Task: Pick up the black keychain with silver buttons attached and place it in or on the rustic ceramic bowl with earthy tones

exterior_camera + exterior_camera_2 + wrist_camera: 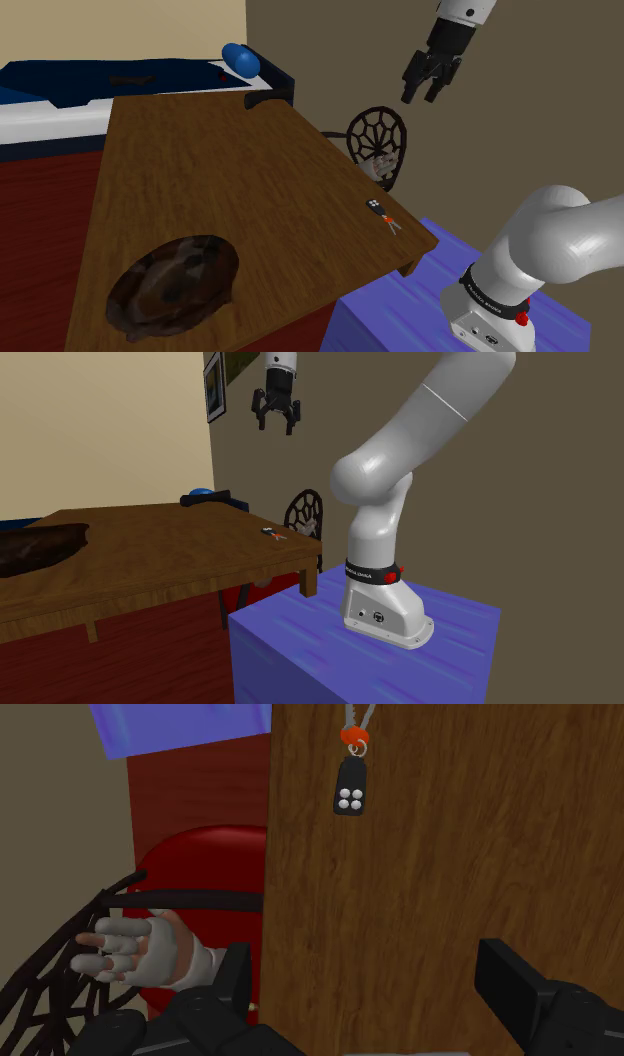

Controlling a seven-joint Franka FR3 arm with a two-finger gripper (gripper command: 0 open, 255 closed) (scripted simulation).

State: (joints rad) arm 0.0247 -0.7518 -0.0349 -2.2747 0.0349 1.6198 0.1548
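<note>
Brown wooden table (pixel 210 170), plain plank top, fills the centre of the shoulder view. Dark brown mottled bowl (pixel 175 285) sits on it at lower left of frame, near the table's edge. Black keychain (pixel 376 207) lies flat at centre right, close to the table's right edge: four silver buttons, orange ring, keys. Well apart from bowl.

Exterior views share table (pixel 200 170), wrist looks down

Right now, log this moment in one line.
end effector: open, high, empty | keychain: near table edge | bowl: apart from keychain
</note>
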